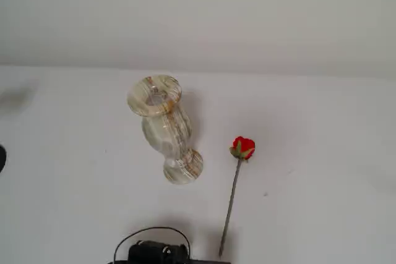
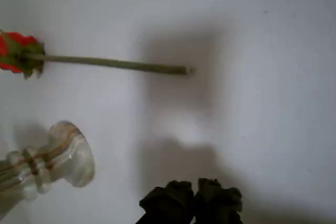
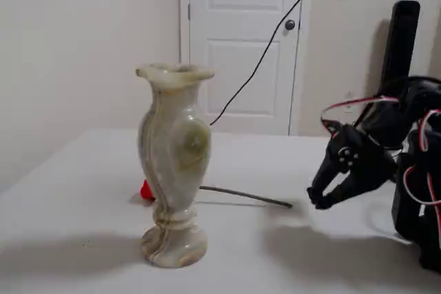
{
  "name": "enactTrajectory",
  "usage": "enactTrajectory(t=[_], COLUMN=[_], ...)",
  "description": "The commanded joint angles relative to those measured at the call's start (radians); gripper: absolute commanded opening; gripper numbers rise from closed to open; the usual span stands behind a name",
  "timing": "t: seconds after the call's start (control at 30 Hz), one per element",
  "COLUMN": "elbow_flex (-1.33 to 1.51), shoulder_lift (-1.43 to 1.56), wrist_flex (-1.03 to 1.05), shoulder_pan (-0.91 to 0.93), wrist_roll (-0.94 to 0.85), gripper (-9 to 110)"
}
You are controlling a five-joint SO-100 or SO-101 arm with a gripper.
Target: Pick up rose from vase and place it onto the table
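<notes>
Closed empty claw (image 2: 194, 195) above table (image 2: 273, 77).

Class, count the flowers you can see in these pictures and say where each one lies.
1. A single rose lies flat on the table, out of the vase and to its right in a fixed view. None shows in the vase mouth; its inside is mostly hidden.

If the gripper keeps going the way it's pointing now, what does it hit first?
Probably the bare table. The gripper looks shut, angled down toward the tabletop, with the free end of the rose stem close by; depth is unclear, so I can't tell whether it would clip that tip.
</notes>
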Motion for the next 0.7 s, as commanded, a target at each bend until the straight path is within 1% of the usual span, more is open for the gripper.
enactTrajectory(t=[0.0,0.67], elbow_flex=[-0.002,-0.002], shoulder_lift=[-0.002,-0.002], wrist_flex=[-0.028,-0.028], shoulder_pan=[0.014,0.012], wrist_roll=[0.012,0.011], gripper=[0,0])
